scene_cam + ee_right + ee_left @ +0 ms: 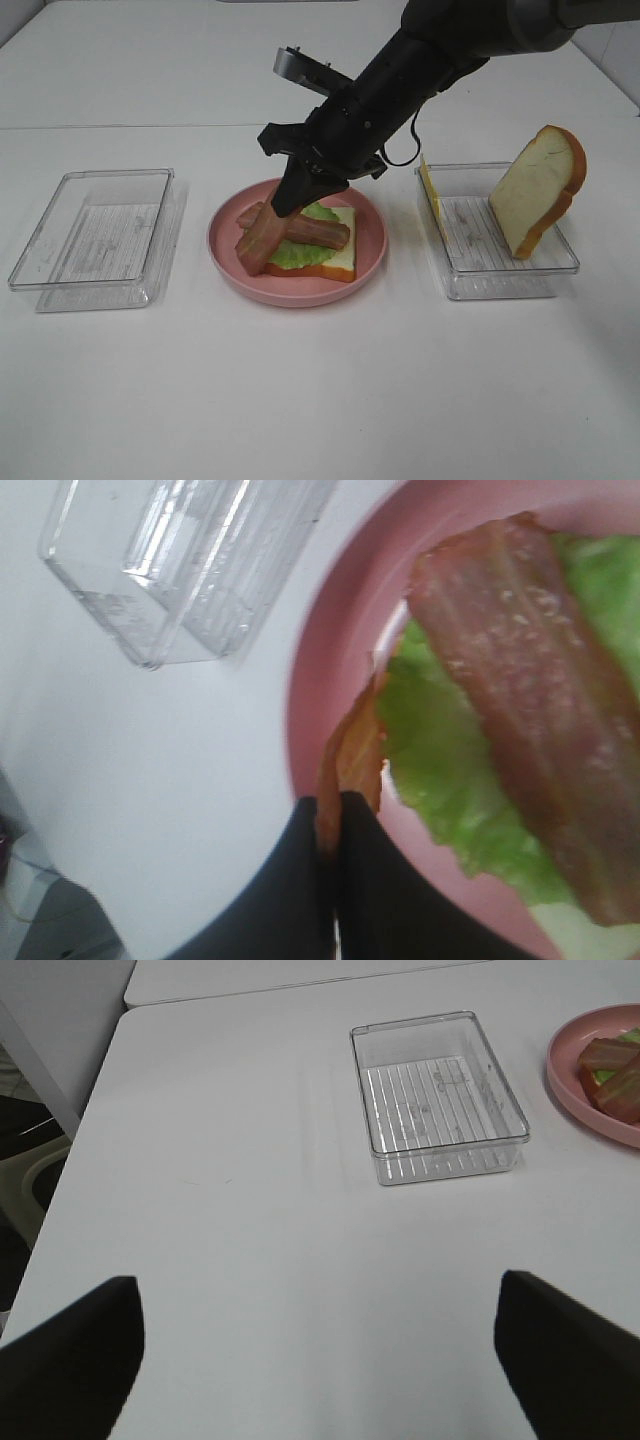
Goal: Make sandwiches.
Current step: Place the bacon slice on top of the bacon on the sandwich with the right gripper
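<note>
Altogether: one pink plate [300,294], two clear boxes, two bread slices, two bacon strips, one lettuce leaf and one cheese square. The half-built sandwich sits on the plate at the middle of the worktop [320,400]. It is a white bread slice [340,262] with orange-brown crust, ruffled green lettuce [295,255] on top and a brown-red bacon strip [320,232] lying across. The right claw [285,200] is clamped on the second bacon strip [258,245], which slants across the first. The other bread slice [535,190] leans upright in the right box [500,280], beside the yellow cheese square [430,190]. The left claw [318,1290] hangs with fingers wide apart, well clear of the left box [40,250].
</note>
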You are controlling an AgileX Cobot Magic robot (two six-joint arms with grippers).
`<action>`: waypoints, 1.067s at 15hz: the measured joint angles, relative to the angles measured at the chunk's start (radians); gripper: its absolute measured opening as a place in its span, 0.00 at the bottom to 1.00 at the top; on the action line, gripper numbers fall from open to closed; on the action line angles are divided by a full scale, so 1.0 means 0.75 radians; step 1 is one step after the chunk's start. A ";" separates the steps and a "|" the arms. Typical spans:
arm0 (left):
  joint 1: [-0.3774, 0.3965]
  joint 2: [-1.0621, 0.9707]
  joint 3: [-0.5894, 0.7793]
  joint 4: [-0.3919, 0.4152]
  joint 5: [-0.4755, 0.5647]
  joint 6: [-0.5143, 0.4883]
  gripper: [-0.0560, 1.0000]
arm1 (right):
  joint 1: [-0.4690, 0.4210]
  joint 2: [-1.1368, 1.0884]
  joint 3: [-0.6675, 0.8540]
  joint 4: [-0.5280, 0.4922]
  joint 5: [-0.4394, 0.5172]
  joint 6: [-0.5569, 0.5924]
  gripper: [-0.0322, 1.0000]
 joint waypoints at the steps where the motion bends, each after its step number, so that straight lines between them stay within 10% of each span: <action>1: 0.000 0.000 0.000 0.000 0.000 0.000 0.88 | -0.015 0.000 0.000 -0.055 -0.024 0.025 0.05; 12: 0.000 0.000 0.000 0.000 0.000 0.000 0.88 | -0.028 0.000 0.000 -0.260 -0.143 0.155 0.06; 16: 0.000 0.000 0.000 0.000 0.000 0.000 0.88 | -0.028 0.000 0.000 -0.275 -0.145 0.157 0.32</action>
